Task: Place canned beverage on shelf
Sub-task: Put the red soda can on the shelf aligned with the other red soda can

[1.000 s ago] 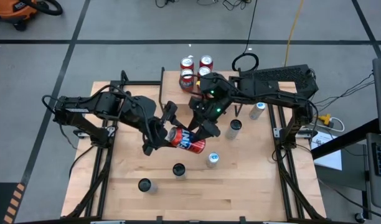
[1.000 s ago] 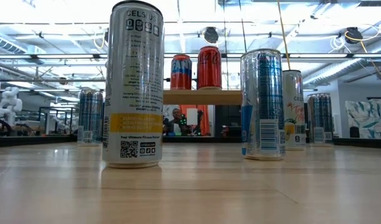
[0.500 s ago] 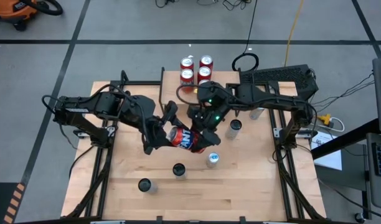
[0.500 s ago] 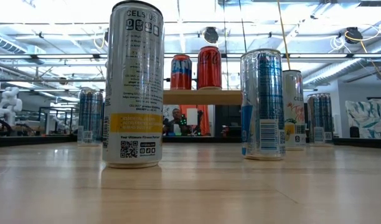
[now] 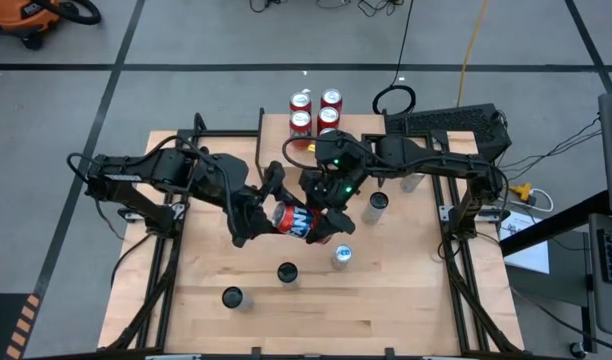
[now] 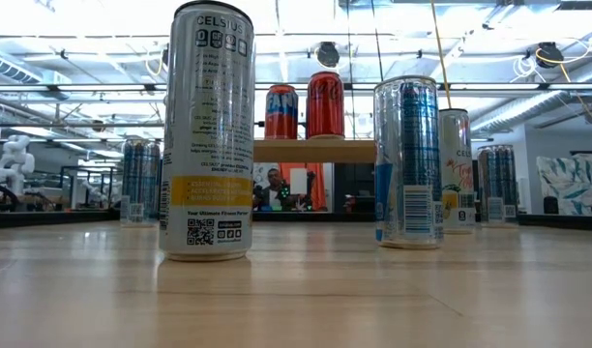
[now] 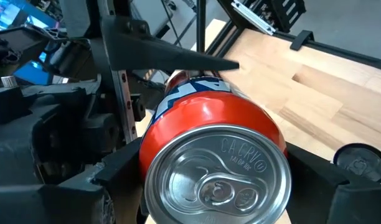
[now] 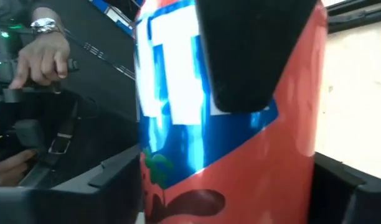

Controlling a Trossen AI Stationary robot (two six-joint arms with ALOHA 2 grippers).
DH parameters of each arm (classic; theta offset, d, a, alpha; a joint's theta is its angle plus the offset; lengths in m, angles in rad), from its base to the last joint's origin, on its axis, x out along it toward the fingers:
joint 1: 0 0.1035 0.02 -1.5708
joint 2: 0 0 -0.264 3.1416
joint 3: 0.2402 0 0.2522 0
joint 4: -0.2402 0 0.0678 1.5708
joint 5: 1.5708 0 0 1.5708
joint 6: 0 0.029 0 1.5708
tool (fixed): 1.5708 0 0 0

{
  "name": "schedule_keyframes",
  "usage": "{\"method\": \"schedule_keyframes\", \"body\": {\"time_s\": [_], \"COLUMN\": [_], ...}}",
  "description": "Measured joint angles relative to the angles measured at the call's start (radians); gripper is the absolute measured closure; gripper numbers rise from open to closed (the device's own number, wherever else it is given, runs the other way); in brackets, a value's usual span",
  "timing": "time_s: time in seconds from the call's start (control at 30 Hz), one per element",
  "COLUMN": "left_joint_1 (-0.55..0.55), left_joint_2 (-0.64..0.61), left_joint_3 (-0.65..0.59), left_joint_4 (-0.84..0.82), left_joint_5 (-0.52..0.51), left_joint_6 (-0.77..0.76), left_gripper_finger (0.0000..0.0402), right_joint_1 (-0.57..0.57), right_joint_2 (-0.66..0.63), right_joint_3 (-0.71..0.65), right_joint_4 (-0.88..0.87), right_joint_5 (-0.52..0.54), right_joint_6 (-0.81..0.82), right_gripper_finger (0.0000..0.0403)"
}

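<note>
right gripper (image 5: 324,224) has moved in and now closes around the red can (image 5: 294,220) held by left gripper (image 5: 254,214); handover toward shelf (image 5: 316,118) underway

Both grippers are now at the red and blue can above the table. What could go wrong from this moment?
The red and blue can lies sideways, held by the left gripper while the right gripper closes around its other end; an early release could drop it. Below stand a white-topped can and a dark-topped can, which it could topple.
</note>
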Motion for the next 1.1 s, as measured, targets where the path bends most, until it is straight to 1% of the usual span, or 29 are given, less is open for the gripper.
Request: {"method": "schedule_keyframes", "body": {"time_s": [0.13,0.23,0.37,0.47,0.53,0.6,0.77,0.87,0.93,1.03,1.1], "left_joint_1": [-0.001,-0.006,-0.008,-0.008,-0.008,-0.008,-0.005,-0.003,-0.002,-0.004,-0.004], "left_joint_2": [0.000,0.000,-0.001,-0.001,-0.001,-0.007,-0.025,-0.041,-0.055,-0.081,-0.092], "left_joint_3": [0.000,0.000,0.000,0.000,0.000,0.000,0.001,0.001,0.001,0.001,0.001], "left_joint_4": [-0.002,-0.001,0.019,0.039,0.042,0.038,0.005,-0.047,-0.051,-0.050,-0.042], "left_joint_5": [-0.026,-0.057,-0.086,-0.115,-0.125,-0.132,-0.173,-0.238,-0.271,-0.276,-0.275], "left_joint_6": [-0.003,-0.034,-0.098,-0.179,-0.241,-0.324,-0.581,-0.743,-0.856,-1.027,-1.116], "left_gripper_finger": [0.0114,0.0102,0.0057,0.0018,0.0008,0.0010,0.0012,0.0012,0.0012,0.0012,0.0012], "right_joint_1": [0.000,-0.004,-0.004,-0.005,-0.012,-0.017,-0.038,-0.053,-0.065,-0.079,-0.085], "right_joint_2": [0.000,0.000,-0.001,-0.002,-0.002,-0.005,-0.028,-0.055,-0.075,-0.098,-0.111], "right_joint_3": [0.000,0.000,0.000,0.000,0.000,0.000,-0.001,-0.001,-0.001,0.000,0.000], "right_joint_4": [-0.001,-0.002,0.000,0.002,0.007,0.018,0.047,0.070,0.067,0.064,0.062], "right_joint_5": [0.003,-0.009,-0.013,-0.045,-0.075,-0.107,-0.113,-0.125,-0.130,-0.125,-0.103], "right_joint_6": [-0.021,-0.025,-0.041,-0.045,-0.045,-0.041,-0.041,-0.049,-0.051,-0.051,-0.051], "right_gripper_finger": [0.0126,0.0136,0.0126,0.0120,0.0120,0.0122,0.0125,0.0125,0.0125,0.0125,0.0125]}}
